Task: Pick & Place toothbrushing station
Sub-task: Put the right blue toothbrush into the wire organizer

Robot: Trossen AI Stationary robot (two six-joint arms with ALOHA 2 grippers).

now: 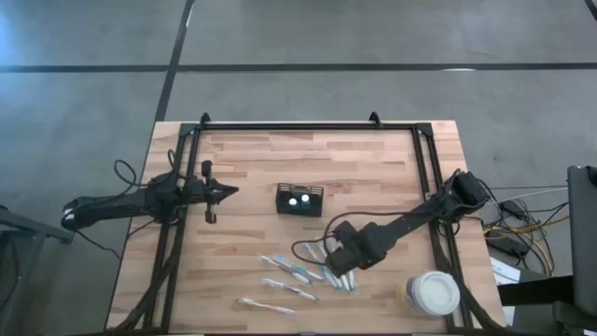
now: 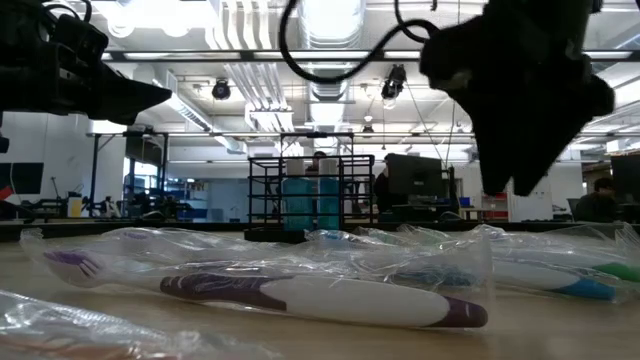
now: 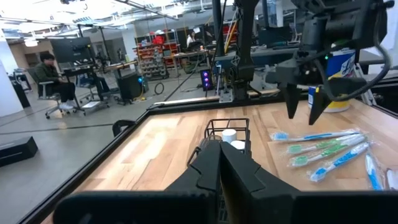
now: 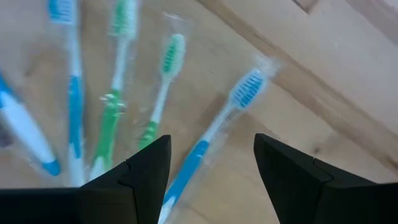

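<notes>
The toothbrushing station [image 1: 299, 199], a small black open-top mesh caddy, stands on its base near the table's middle, with two white-topped blue items inside; the left wrist view also shows the station [image 3: 227, 129]. Several plastic-wrapped toothbrushes [image 1: 297, 277] lie flat near the front edge. My right gripper [image 1: 343, 263] points down, open, just above their right end; in its wrist view, a blue-bristled toothbrush [image 4: 239, 99] lies below the gap between the fingers [image 4: 211, 165]. My left gripper [image 3: 221, 168] waits shut and level at the table's left, pointing at the station.
A round white tub [image 1: 432, 292] stands at the front right corner. A black frame rail [image 1: 308, 125] runs along the table's far edge and down both sides. A purple-and-white toothbrush [image 2: 310, 295] lies near the front edge. A person [image 3: 50, 74] sits in the room beyond.
</notes>
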